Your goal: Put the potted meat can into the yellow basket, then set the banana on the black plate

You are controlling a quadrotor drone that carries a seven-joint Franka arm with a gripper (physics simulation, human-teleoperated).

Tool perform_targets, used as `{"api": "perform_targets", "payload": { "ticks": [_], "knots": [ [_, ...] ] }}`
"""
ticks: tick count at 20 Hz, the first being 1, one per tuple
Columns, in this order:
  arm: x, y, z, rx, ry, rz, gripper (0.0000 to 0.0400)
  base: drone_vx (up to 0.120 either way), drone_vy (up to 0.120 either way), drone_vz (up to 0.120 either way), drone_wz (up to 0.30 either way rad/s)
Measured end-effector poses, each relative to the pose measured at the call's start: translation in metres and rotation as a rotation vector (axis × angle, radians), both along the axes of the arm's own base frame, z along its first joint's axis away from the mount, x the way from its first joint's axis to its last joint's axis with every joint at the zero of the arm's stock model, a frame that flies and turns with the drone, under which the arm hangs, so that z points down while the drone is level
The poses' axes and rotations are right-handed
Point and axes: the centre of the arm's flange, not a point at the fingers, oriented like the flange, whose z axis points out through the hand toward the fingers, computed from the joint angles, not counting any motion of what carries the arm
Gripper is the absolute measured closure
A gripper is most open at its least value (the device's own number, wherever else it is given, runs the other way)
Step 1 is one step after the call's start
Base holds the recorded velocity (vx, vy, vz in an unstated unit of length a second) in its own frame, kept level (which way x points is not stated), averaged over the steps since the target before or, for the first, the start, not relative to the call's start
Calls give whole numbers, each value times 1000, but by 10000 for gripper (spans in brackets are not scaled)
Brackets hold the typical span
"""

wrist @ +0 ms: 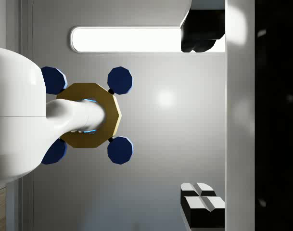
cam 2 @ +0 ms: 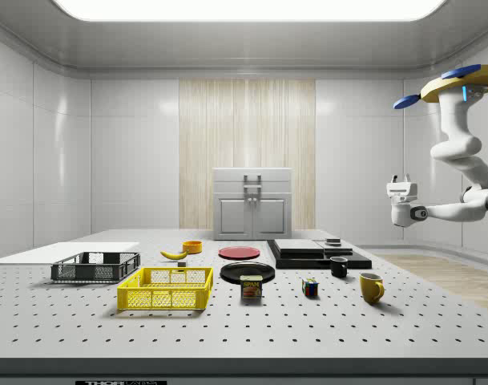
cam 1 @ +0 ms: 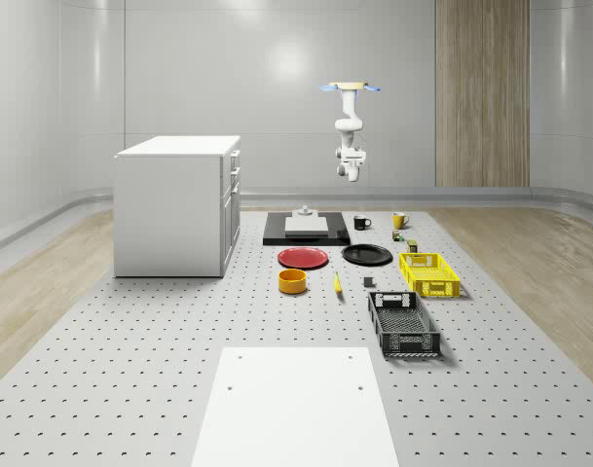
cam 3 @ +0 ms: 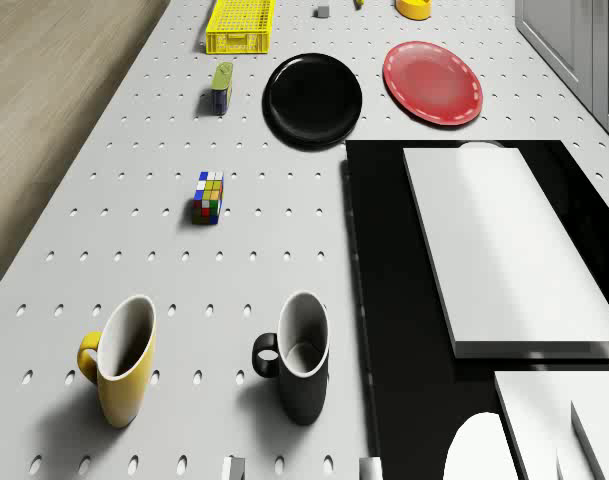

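The potted meat can (cam 2: pixel 252 287) stood upright on the table (cam 2: pixel 324 337), near the yellow basket (cam 2: pixel 163 299) and just beside the black plate (cam 2: pixel 248 273), with a puzzle cube (cam 2: pixel 310 287) on its other side. Judged by its look, it was a small, stiff metal tin, fairly weighty for its size. It would not crush, but its smooth, labelled walls might slip. The safest hold seemed to be across the two broad flat faces, low enough that it would not tip.

The banana (cam 2: pixel 174 254) lay apart from the plate, beside an orange bowl (cam 2: pixel 192 246). It would be softer, curved and easily bruised, so it was best pinched across its thick middle.

Beyond these lay a red plate (cam 2: pixel 239 252), a black crate (cam 2: pixel 95 267), a black cup (cam 2: pixel 339 266) and a yellow cup (cam 2: pixel 371 286).

The drone (cam 2: pixel 460 84) hovered high over the end of the table where the cups and a black slab (cam 2: pixel 316 255) lay, well apart from the can. The gripper (cam 2: pixel 400 180) hung in the air below it, turned upward. In the wrist view its fingers (wrist: pixel 201 204) were spread wide and held nothing. Nothing had yet been picked up, so the approach to the can came first.
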Motion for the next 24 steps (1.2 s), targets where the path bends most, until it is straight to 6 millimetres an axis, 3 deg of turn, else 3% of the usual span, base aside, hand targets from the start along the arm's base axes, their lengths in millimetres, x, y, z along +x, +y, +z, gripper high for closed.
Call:
{"api": "perform_targets", "payload": {
  "ticks": [7, 12, 20, 24],
  "knots": [
    [-3, 0, 50, 0, -6, 0, 0, 0, 0, 0, 0],
    [-1, 0, 75, 0, -9, 0, 0, 0, 0, 0, 0],
    [0, 0, 90, 0, -16, 0, 0, 0, 0, 0, 0],
    [-1, 0, 92, 0, -19, 0, 0, 0, 110, 0, 0]
  ]
}}
